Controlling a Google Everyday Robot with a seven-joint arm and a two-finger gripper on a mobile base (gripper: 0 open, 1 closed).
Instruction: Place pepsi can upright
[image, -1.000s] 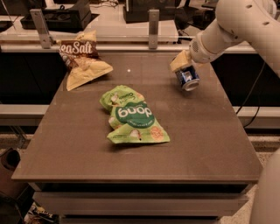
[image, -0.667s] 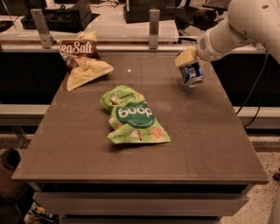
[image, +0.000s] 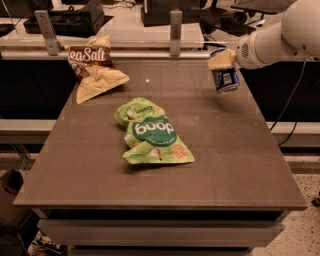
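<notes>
The pepsi can (image: 226, 78) is a small blue can with white markings. It hangs nearly upright in the air over the far right part of the brown table (image: 220, 150). My gripper (image: 222, 61) is shut on the can's upper part, with its cream fingers (image: 218, 60) around it. The white arm (image: 280, 35) reaches in from the upper right.
A green snack bag (image: 152, 137) lies mid-table. A brown and cream "Sea Salt" chip bag (image: 94, 69) lies at the far left. Two metal posts (image: 175, 32) stand on the rail behind the table.
My gripper has lifted the can off the table and carried it up and slightly right. The can has turned from tilted to nearly upright.
</notes>
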